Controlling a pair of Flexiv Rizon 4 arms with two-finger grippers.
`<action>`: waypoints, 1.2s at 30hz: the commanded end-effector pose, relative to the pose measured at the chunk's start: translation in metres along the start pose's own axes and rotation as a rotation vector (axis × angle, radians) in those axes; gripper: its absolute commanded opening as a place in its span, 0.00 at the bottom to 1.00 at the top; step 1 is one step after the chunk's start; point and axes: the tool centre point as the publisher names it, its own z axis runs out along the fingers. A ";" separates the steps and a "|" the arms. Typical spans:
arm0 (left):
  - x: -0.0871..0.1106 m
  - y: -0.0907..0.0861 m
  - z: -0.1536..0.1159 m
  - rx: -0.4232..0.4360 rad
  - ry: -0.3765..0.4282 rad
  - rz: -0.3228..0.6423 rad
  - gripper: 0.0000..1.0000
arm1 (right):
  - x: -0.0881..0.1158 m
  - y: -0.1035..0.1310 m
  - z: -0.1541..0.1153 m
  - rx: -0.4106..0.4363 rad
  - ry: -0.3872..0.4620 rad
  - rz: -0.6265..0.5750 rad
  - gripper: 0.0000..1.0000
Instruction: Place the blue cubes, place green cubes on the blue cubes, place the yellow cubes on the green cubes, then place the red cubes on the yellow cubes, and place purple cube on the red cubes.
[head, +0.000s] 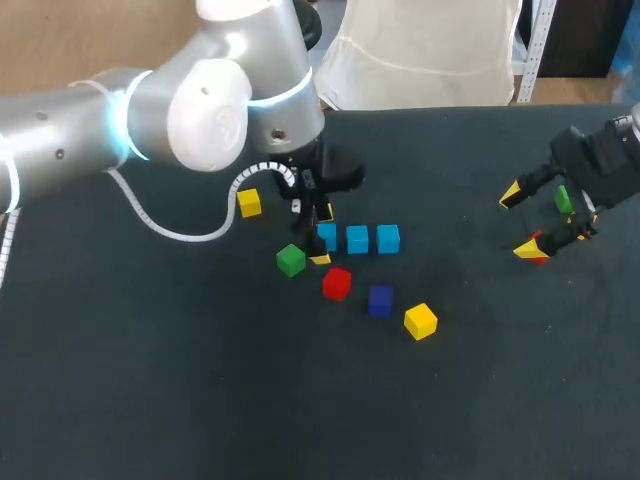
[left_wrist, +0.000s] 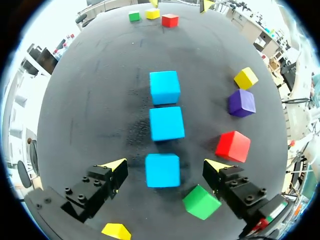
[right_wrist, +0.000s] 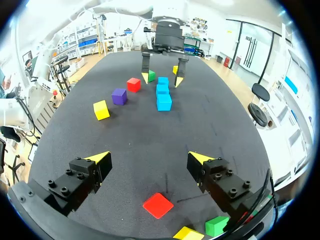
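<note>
Three blue cubes lie in a row on the black table: the nearest (left_wrist: 162, 170), the middle one (left_wrist: 166, 123) and the far one (left_wrist: 164, 87). My left gripper (left_wrist: 166, 167) is open astride the nearest blue cube, with a gap on both sides. A green cube (left_wrist: 201, 201) lies by one finger, and a red cube (left_wrist: 233, 146), a purple cube (left_wrist: 242, 103) and a yellow cube (left_wrist: 246, 78) lie beside the row. My right gripper (right_wrist: 148, 159) hangs open and empty at the table's right side (head: 525, 220), above a red cube (right_wrist: 158, 205), a green cube (right_wrist: 216, 225) and a yellow cube (right_wrist: 187, 233).
Another yellow cube (head: 249, 203) sits left of the left gripper (head: 318, 235). In the head view the blue row (head: 357, 239) runs left to right, with the green cube (head: 291, 260), red cube (head: 337, 283), purple cube (head: 380, 300) and yellow cube (head: 421, 321) in front of it.
</note>
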 end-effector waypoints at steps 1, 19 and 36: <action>-0.001 0.007 -0.004 0.021 0.007 0.001 1.00 | 0.001 -0.001 0.000 -0.001 -0.003 -0.001 1.00; 0.010 0.002 -0.009 0.015 0.003 -0.020 1.00 | 0.001 -0.001 0.000 -0.001 -0.003 -0.001 1.00; 0.009 -0.003 -0.005 0.014 0.001 -0.033 0.01 | 0.001 -0.001 0.000 -0.001 -0.003 -0.001 1.00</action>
